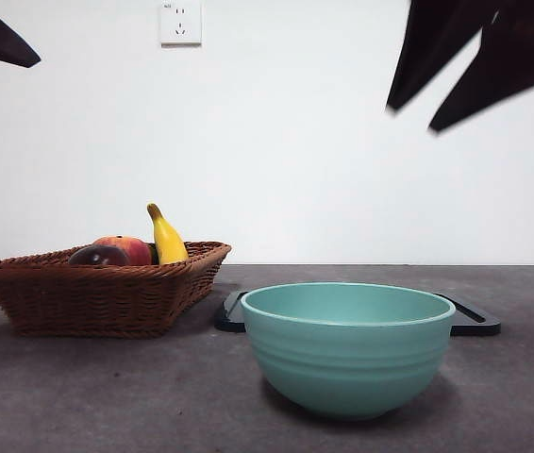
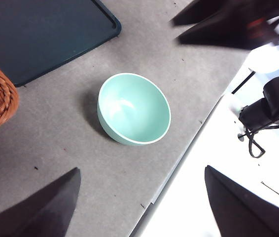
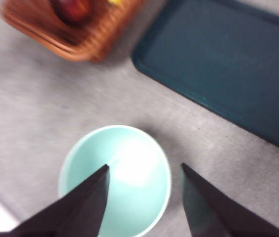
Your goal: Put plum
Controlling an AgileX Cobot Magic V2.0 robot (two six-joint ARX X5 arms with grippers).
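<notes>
In basket, plum half-hidden

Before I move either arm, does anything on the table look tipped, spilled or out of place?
Nothing stands out. The dark purple plum lies in the woven wicker basket, the mint-green ceramic bowl stands upright and empty, and both open grippers are held above the table.

Woven wicker basket, brown, coarse ribbed weave, matt. Plum inside it: smooth skin, dark maroon, faint sheen. Peach-like fruit red-orange, soft satin surface. Banana yellow, smooth, plastic-looking gloss. Bowl pale teal, smooth glazed-looking finish with shallow ridges round the outer wall, bright highlight inside. Tray dark, smooth, low sheen, plastic-looking. Desk grey, matt, finely speckled. Fingers of right gripper black, matt.
</notes>
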